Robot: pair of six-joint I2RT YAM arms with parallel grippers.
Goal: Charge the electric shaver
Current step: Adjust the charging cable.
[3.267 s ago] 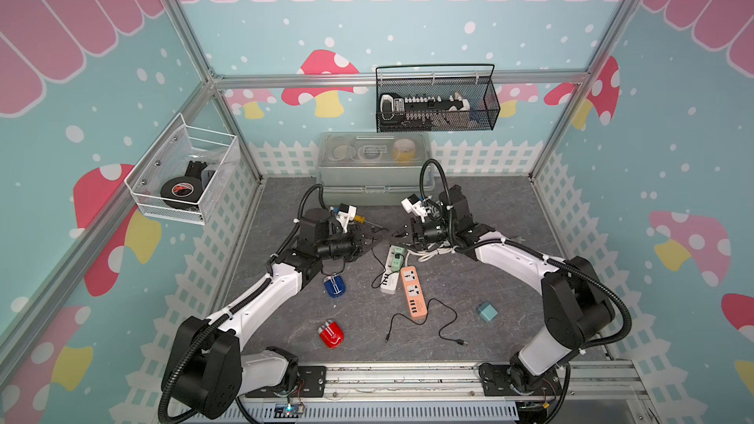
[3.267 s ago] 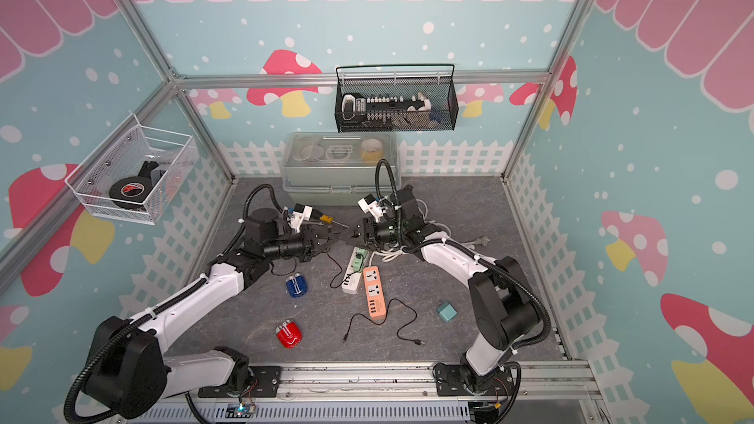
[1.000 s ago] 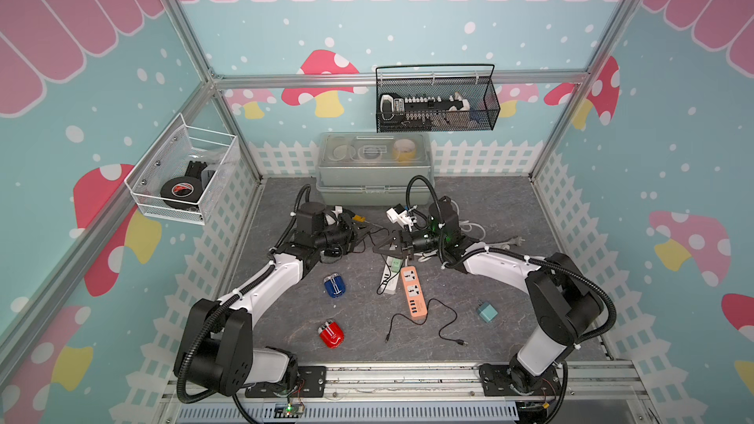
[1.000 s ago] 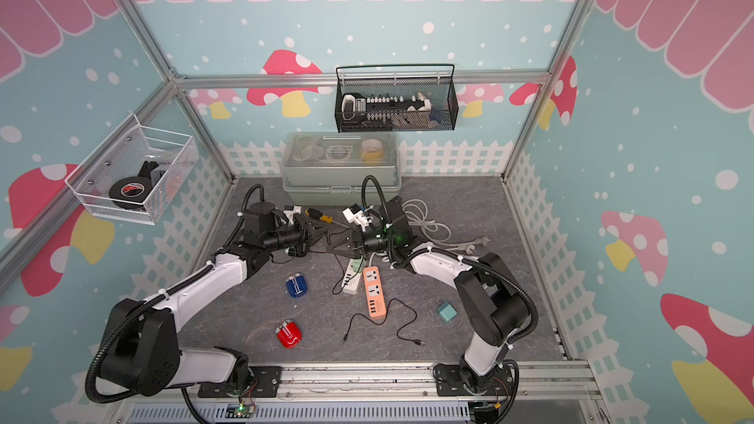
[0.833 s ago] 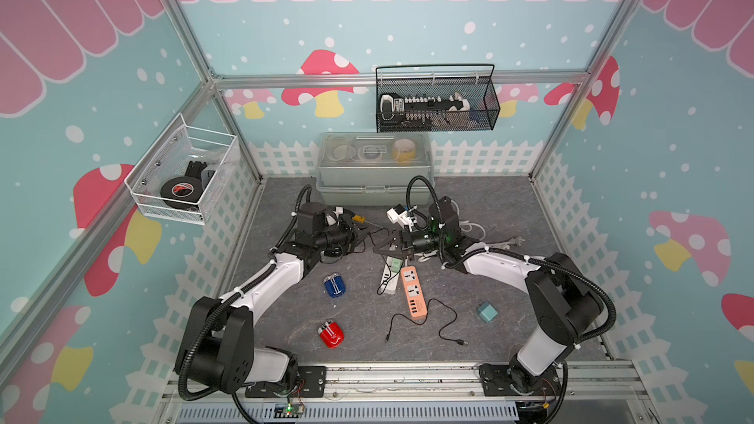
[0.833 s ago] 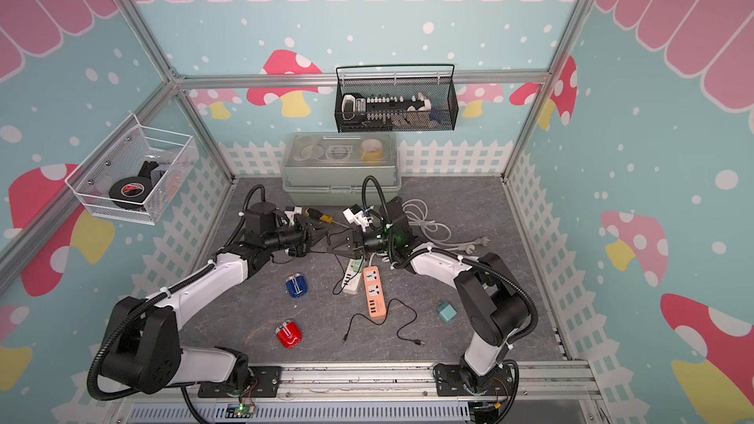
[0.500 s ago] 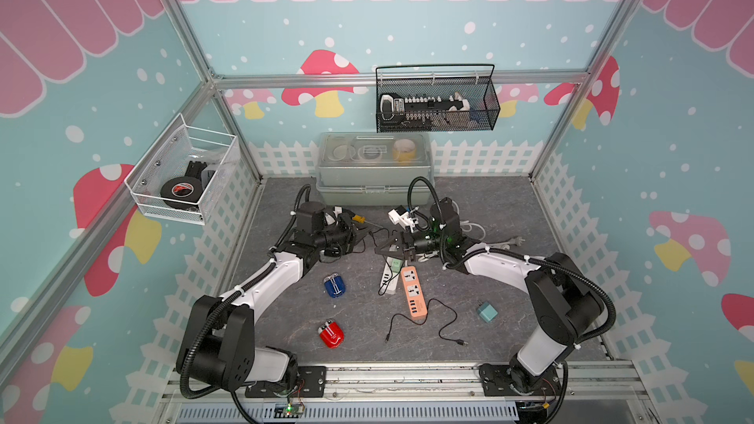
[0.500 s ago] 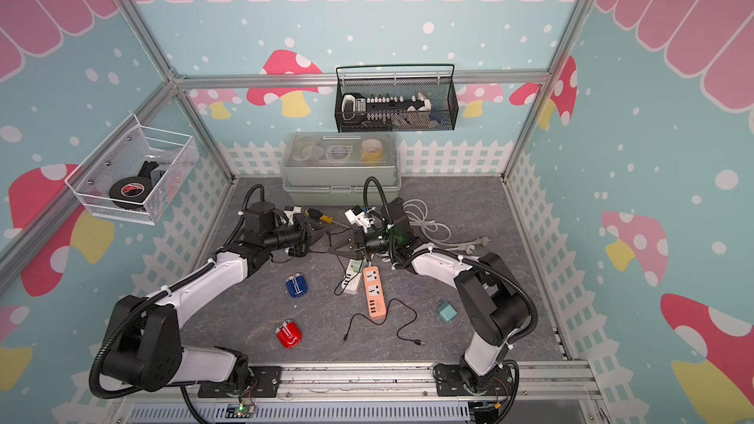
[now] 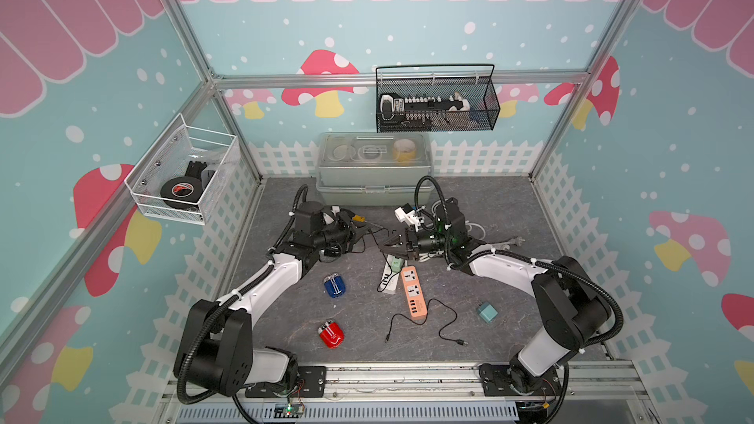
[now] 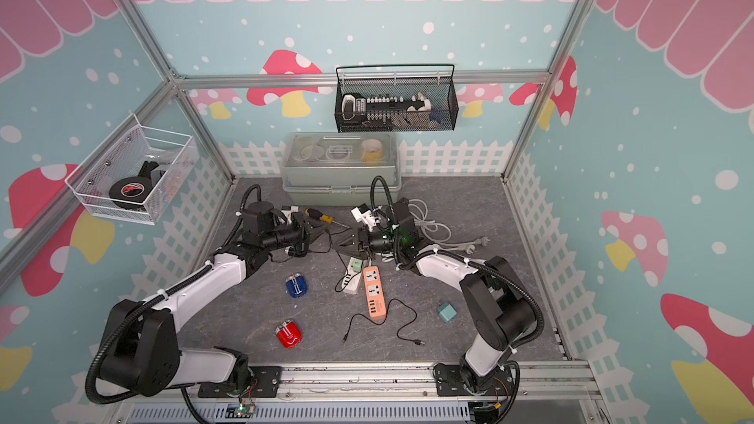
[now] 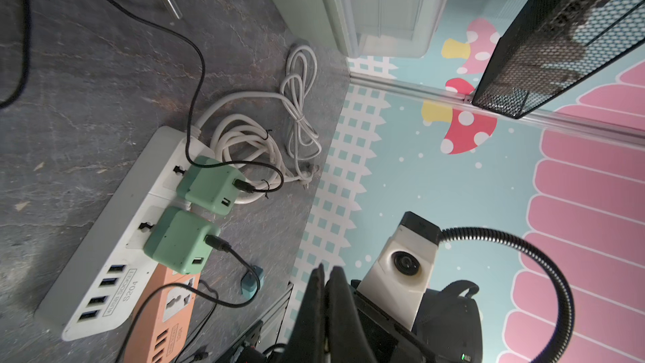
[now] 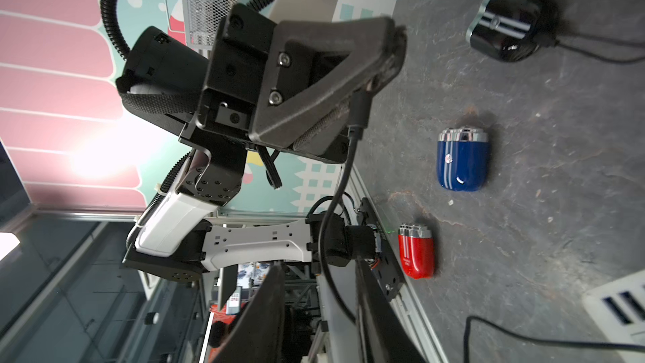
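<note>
Mid-surface, tips facing: left fingers [image 12: 385, 64] pressed together, pinching the plug [image 12: 361, 109] of a thin black cable [image 12: 343, 183]. Right fingers [image 9: 392, 243] spread, and the cable runs down between them. Black shaver [image 12: 511, 24], glossy with white stripes, lies on the grey surface [image 9: 489, 287] near the left fingers, a cord in its end. Blue shaver [image 9: 335, 286] and red shaver [image 9: 331, 334], chrome-headed, lie nearer the front. Both arms reach in low, forearms converging, wrists roughly level.

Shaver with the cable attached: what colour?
The shaver is glossy black with white stripes; it shows best in the right wrist view.
</note>
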